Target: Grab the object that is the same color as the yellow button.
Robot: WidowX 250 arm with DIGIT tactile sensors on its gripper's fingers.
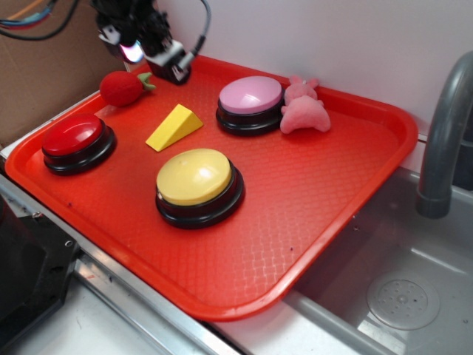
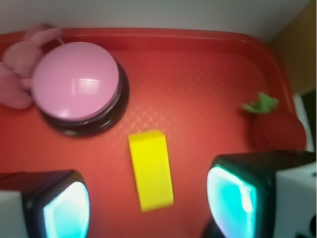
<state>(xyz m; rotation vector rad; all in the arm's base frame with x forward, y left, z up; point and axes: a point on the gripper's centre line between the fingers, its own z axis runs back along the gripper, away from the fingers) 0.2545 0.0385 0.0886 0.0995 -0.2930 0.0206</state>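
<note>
The object, a small yellow wedge (image 1: 174, 126), lies on the red tray (image 1: 310, 214) between the red and pink buttons. The yellow button (image 1: 198, 185), a glossy dome on a black base, sits in front of it. My gripper (image 1: 151, 55) hangs open above the tray's back left corner, behind the wedge. In the wrist view the yellow wedge (image 2: 151, 170) lies on the tray below and between my two wide-apart fingers, the gripper (image 2: 148, 203) touching nothing.
A red button (image 1: 76, 142) stands at the tray's left, a pink button (image 1: 250, 103) at the back, a pink plush toy (image 1: 304, 109) beside it. A red plush strawberry (image 1: 123, 87) lies near the gripper. A sink (image 1: 403, 296) and grey faucet (image 1: 443, 140) are to the right.
</note>
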